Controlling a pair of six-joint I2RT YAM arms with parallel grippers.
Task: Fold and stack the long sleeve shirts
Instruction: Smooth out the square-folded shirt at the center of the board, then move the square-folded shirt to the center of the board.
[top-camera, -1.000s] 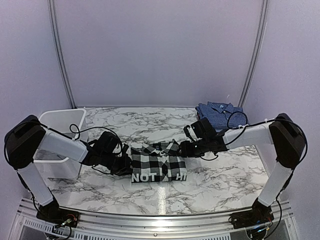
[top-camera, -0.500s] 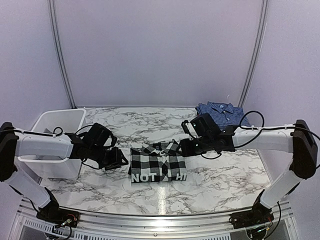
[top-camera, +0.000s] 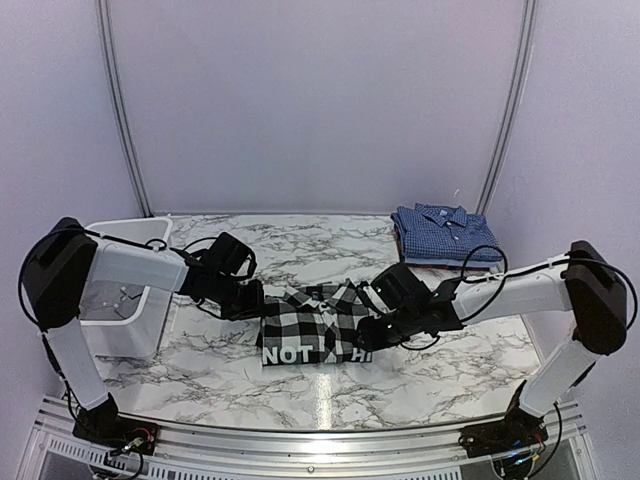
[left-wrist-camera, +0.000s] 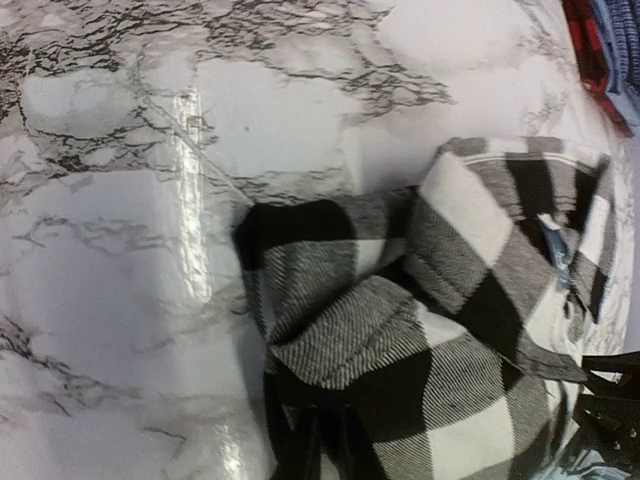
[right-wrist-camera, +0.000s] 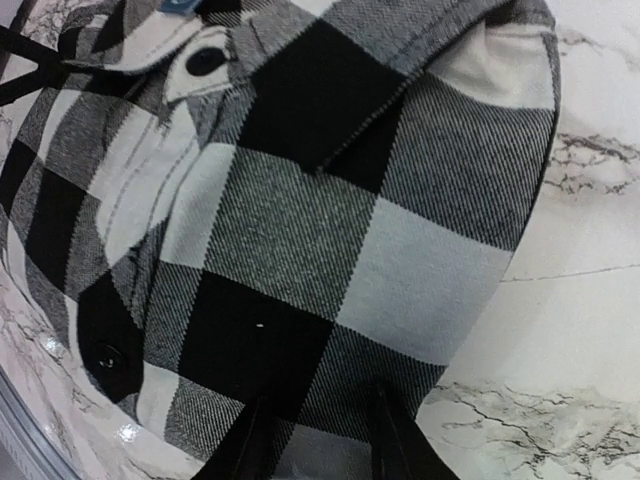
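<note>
We hold both arms stretched inward toward each other. Our left arm (top-camera: 130, 268) bends at a raised elbow on the far left, then runs right and slightly downward to the left gripper (top-camera: 252, 298). In its wrist view the fingers (left-wrist-camera: 305, 455) sit almost together. Our right arm (top-camera: 520, 285) mirrors this, with its elbow high on the far right and its forearm sloping down and left to the right gripper (top-camera: 368, 336), which is held low. Its fingers (right-wrist-camera: 388, 435) stand apart, and we cannot tell whether they are clamping.
</note>
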